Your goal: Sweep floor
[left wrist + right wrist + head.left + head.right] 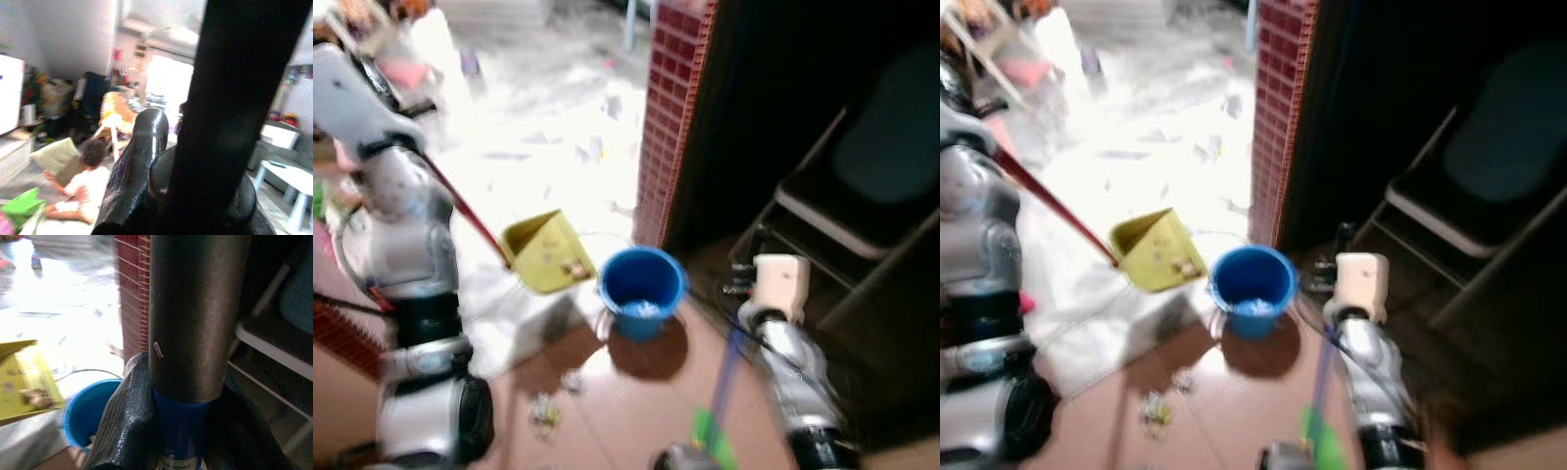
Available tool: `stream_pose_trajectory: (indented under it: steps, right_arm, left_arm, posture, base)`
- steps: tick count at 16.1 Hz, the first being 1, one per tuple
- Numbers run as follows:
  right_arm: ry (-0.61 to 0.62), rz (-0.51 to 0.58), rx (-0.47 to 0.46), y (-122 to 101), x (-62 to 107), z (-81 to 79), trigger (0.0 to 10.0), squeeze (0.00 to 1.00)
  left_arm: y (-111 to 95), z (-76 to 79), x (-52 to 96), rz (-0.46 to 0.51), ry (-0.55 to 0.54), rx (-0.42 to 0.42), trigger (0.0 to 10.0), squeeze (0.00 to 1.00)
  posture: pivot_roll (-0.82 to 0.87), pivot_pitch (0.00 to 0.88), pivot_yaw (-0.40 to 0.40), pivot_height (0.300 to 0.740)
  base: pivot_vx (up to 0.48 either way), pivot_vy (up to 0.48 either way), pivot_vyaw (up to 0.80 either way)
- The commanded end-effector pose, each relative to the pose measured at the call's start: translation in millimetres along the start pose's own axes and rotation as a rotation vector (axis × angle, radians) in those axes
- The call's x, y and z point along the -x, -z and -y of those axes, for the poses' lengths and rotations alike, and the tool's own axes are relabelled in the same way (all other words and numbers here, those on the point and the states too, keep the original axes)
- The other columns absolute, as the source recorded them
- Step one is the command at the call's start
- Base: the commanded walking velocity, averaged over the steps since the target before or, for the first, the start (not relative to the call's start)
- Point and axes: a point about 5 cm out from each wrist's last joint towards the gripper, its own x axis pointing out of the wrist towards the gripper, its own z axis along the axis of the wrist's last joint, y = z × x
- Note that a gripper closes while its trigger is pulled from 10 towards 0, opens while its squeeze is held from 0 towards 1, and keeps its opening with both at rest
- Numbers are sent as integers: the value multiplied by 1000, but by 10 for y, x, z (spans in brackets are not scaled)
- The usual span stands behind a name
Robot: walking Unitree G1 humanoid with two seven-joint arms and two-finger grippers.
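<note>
The left arm (pixel 406 294) rises bent at 9 o'clock, its left gripper (pixel 161 191) clamped round a dark handle (pixel 230 98); a red pole (pixel 460 206) slants from it to the yellow dustpan (pixel 543 253), tilted at centre and touching the blue bucket (pixel 641 291) at the bucket's 9 o'clock. The right arm (pixel 788 362) reaches forward at 5 o'clock, the right gripper (pixel 181 431) closed on the broom handle (pixel 195 318). Paper scraps (pixel 545 411) lie on the brown floor (pixel 626 411) at 7 o'clock.
</note>
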Motion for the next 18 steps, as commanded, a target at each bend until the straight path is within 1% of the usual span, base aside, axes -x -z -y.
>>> stream_pose_trajectory:
  steps: [1, 4, 12, 14, 18]
  right_arm:
    - [-12, 47, 11, -111, -43, -38, 10000, 0]
    - [-13, 44, 15, -108, -48, -41, 10000, 0]
    - [-19, 38, 14, -86, -34, -64, 10000, 0]
    - [-32, 31, 9, -49, 16, -114, 10000, 0]
    - [-35, 27, 5, -34, 29, -132, 10000, 0]
  left_arm:
    - [-230, 12, -47, 104, -2, 54, 10000, 0]
    - [-206, 45, -9, 101, 10, 43, 10000, 0]
    - [-163, 36, -8, 78, -1, 47, 10000, 0]
    - [-146, 30, -12, 71, -7, 52, 10000, 0]
    - [-141, 29, -16, 73, -4, 54, 10000, 0]
  posture:
    - [-61, 0, 17, 740]
    - [-60, 0, 16, 740]
    - [-61, 0, 18, 740]
    - [-63, 0, 19, 740]
    - [-64, 0, 22, 740]
  base:
    - [0, 0, 0]
    - [0, 0, 0]
    - [0, -415, 0]
    - [0, 0, 0]
    - [0, 0, 0]
